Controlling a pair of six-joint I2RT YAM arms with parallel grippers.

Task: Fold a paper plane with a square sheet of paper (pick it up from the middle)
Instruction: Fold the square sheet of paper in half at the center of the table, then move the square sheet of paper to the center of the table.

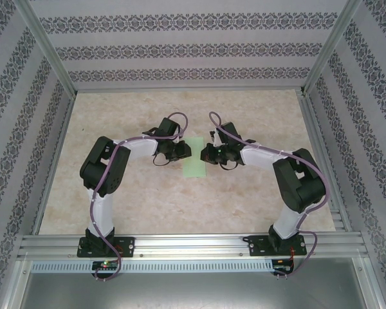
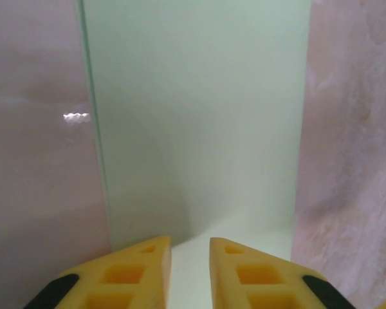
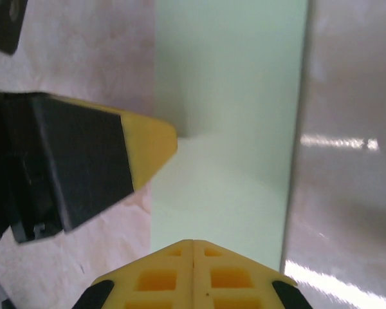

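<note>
The square sheet of paper (image 1: 194, 158) is pale green and lies flat on the table as a narrow rectangle between my two grippers. A doubled edge runs along its left side in the left wrist view. My left gripper (image 1: 183, 151) hovers low over one long edge of the sheet (image 2: 199, 116), its yellow fingertips (image 2: 153, 252) a narrow gap apart with nothing held between them (image 2: 190, 257). My right gripper (image 3: 193, 246) is shut, tips pressed together over the opposite edge of the sheet (image 3: 235, 90). A left fingertip (image 3: 151, 145) reaches onto the paper there. No finished paper plane is in view.
The light speckled tabletop (image 1: 116, 193) is ringed by an aluminium frame (image 1: 193, 243) and patterned walls (image 1: 186, 45). Both arms bend inward toward the middle, cables looping over them.
</note>
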